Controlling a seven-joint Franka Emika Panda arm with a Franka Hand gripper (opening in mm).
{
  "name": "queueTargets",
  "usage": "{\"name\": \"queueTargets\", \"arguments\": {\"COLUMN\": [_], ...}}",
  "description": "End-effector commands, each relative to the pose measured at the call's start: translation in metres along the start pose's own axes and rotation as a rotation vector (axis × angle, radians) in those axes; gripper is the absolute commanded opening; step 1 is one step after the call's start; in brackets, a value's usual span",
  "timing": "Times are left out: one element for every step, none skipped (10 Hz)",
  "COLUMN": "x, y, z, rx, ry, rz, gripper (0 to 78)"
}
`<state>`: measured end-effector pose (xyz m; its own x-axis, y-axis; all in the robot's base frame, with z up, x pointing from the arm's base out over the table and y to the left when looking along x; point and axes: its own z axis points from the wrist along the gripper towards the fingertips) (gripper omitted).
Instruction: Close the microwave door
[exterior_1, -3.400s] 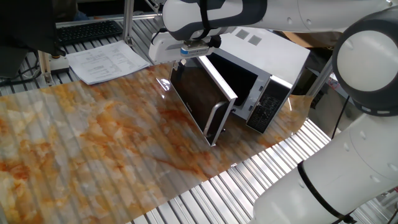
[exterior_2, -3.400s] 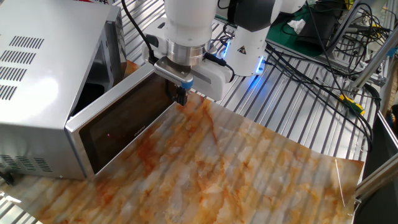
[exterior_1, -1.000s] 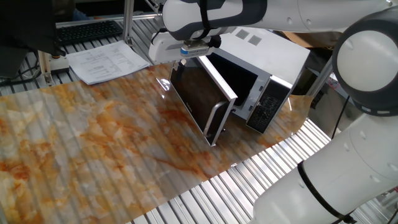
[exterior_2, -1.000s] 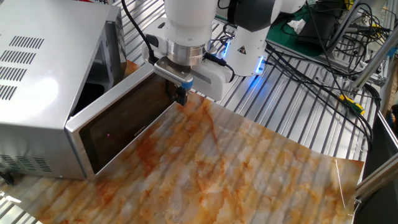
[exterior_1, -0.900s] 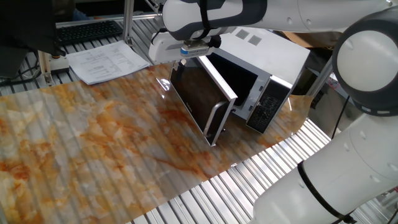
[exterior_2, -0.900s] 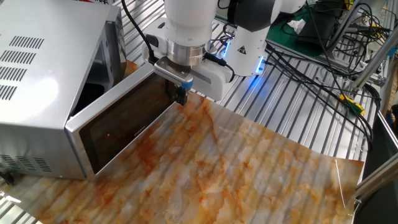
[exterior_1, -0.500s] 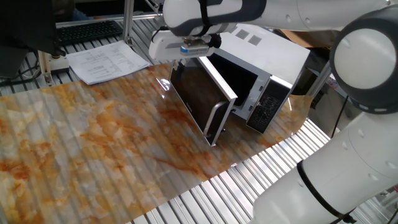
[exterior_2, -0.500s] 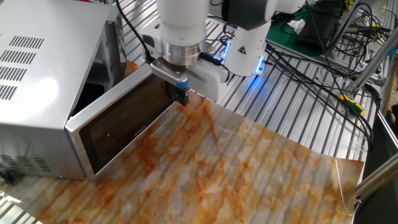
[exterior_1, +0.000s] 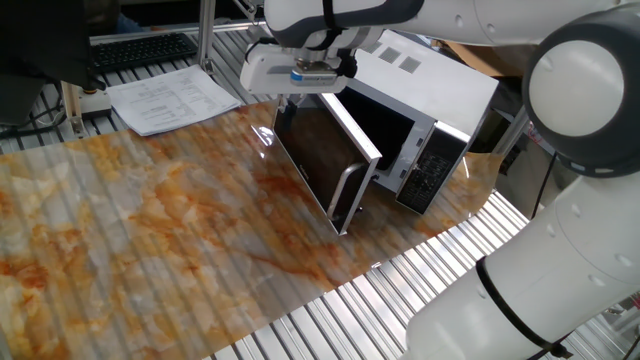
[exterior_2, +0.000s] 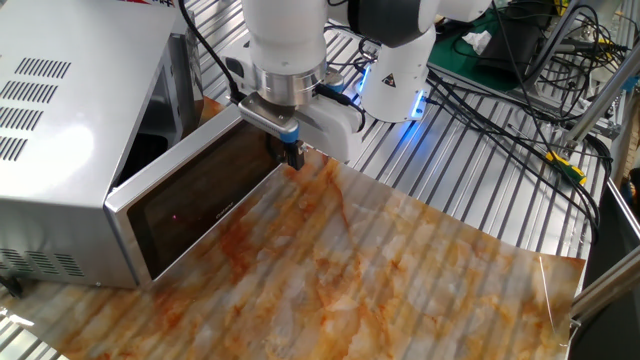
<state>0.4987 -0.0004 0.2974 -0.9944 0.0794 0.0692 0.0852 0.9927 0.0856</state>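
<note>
microwave (exterior_2: 70, 110) sat at counter's far corner | microwave door (exterior_1: 318, 165) stood half open, cavity dark, contents unreadable | gripper (exterior_2: 292, 157) in front of door's outer face, fingers pressed together, holding nothing

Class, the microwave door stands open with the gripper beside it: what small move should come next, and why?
Probably a short push against the door toward the microwave. The door hangs ajar, its cavity showing, and the gripper sits at the door's outer face near its top edge, so pressing there should swing it shut.
</note>
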Motion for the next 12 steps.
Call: {"name": "queueTargets", "arguments": {"x": [-0.001,-0.0012,-0.0014,-0.0015,-0.0015,-0.0016,-0.0016,-0.0016,-0.0016,-0.0017,-0.0017,-0.0017], "y": [-0.0037,-0.0044,-0.0052,-0.0053,-0.0053,-0.0054,-0.0054,-0.0054,-0.0054,-0.0055,-0.0055,-0.0055], "z": [-0.0009,-0.0008,-0.0007,-0.0007,-0.0006,-0.0006,-0.0006,-0.0006,-0.0005,-0.0002,-0.0002,-0.0002], "rx": [0.005,0.013,0.036,0.048,0.046,0.048,0.048,0.048,0.048,0.05,0.056,0.035], "ry": [-0.005,-0.005,-0.009,-0.011,-0.011,-0.011,-0.012,-0.011,-0.01,-0.011,-0.013,-0.016], "rz": [-0.007,0.017,0.042,0.066,0.09,0.101,0.106,0.108,0.109,0.119,0.124,0.147], "gripper": [0.0,0.0,0.0,0.0,0.0,0.0,0.0,0.0,0.0,0.0,0.0,0.0]}}
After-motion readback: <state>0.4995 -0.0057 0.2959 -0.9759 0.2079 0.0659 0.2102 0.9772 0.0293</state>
